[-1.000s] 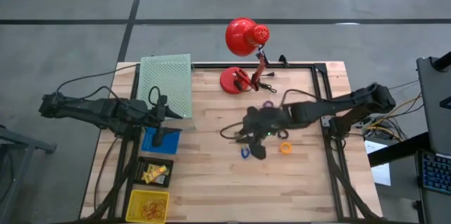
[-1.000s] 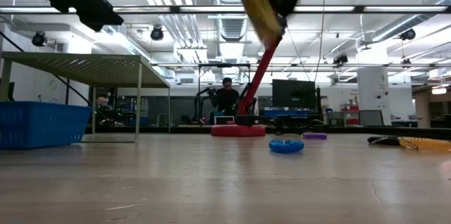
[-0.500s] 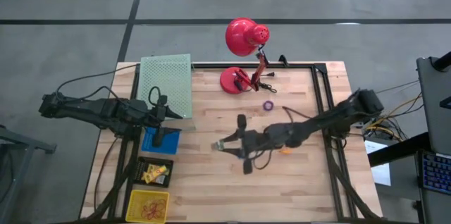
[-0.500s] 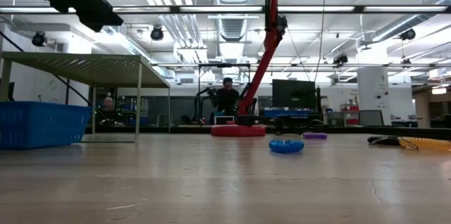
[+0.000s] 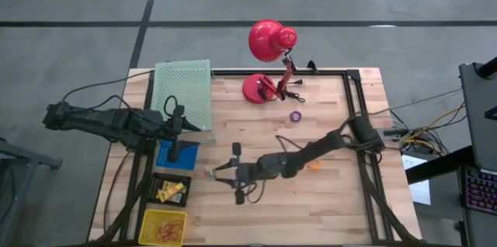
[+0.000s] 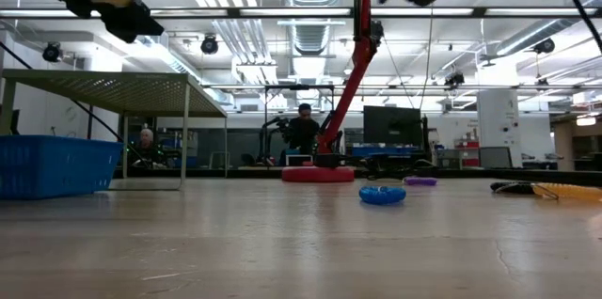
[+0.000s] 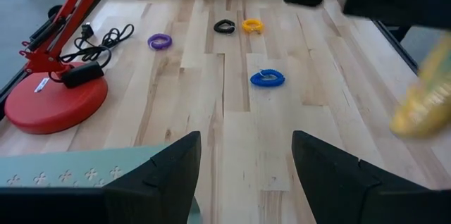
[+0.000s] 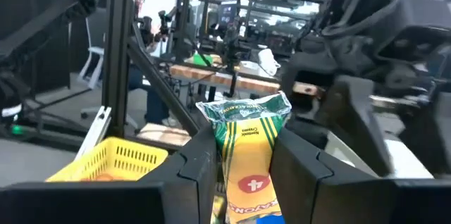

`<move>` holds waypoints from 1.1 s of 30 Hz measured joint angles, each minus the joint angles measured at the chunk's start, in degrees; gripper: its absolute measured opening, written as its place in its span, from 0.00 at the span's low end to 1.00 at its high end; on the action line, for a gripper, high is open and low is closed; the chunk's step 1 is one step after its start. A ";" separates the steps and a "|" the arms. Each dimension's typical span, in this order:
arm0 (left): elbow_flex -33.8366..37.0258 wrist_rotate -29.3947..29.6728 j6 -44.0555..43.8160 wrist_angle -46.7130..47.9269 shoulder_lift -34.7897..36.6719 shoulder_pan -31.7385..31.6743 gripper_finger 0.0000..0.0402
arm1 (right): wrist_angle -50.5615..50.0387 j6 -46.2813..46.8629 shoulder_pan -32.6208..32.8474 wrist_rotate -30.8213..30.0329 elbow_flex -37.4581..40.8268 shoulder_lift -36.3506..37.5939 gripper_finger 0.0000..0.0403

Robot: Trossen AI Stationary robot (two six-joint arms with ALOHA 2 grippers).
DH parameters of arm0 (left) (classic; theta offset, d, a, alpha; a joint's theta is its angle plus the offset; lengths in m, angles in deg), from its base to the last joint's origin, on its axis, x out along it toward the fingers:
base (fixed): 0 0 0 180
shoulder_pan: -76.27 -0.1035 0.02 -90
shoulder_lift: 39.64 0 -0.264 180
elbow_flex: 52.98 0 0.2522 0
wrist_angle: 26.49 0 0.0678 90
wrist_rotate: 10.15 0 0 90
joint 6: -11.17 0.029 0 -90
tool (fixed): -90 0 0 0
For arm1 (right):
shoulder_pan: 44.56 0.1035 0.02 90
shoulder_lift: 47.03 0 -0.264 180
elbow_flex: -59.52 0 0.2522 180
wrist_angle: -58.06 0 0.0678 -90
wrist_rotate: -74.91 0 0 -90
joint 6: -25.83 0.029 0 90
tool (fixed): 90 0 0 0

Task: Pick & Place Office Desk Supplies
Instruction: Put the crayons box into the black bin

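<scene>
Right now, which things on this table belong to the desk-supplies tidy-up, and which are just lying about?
Job: crayon box, blue ring, purple ring, black ring, orange ring.
Lying about: red desk lamp, its black cord.

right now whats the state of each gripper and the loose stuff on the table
right gripper: shut on a yellow and green crayon box, raised above the table
left gripper: open, empty, near the blue bin
blue ring: lying loose on the table
purple ring: lying loose
orange ring: lying loose
black ring: lying loose
</scene>
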 joint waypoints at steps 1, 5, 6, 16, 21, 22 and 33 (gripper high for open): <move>0.00 0.00 0.00 0.26 0.00 0.00 0.57 | 0.20 0.32 0.00 0.00 -1.75 -1.61 0.27; 0.00 0.00 -0.02 0.72 0.01 -0.01 0.57 | 0.15 -1.41 0.11 0.07 -6.81 -6.16 0.27; 0.00 0.00 -0.02 0.71 0.00 0.00 0.57 | 0.05 -1.56 0.11 0.11 -7.59 -6.98 0.27; 0.00 0.00 0.00 0.73 0.02 0.00 0.57 | 4.53 1.54 0.22 0.64 -17.45 -16.57 0.27; 0.00 0.00 0.00 0.69 0.02 0.00 0.57 | 5.61 1.54 0.22 0.64 -23.16 -21.92 0.27; 0.00 0.00 -0.02 0.72 0.02 0.00 0.57 | 6.30 1.52 0.22 0.64 -24.51 -23.04 0.27; 0.00 0.00 0.00 0.71 0.02 0.00 0.57 | 6.59 -2.78 0.22 0.44 -38.45 -34.60 0.27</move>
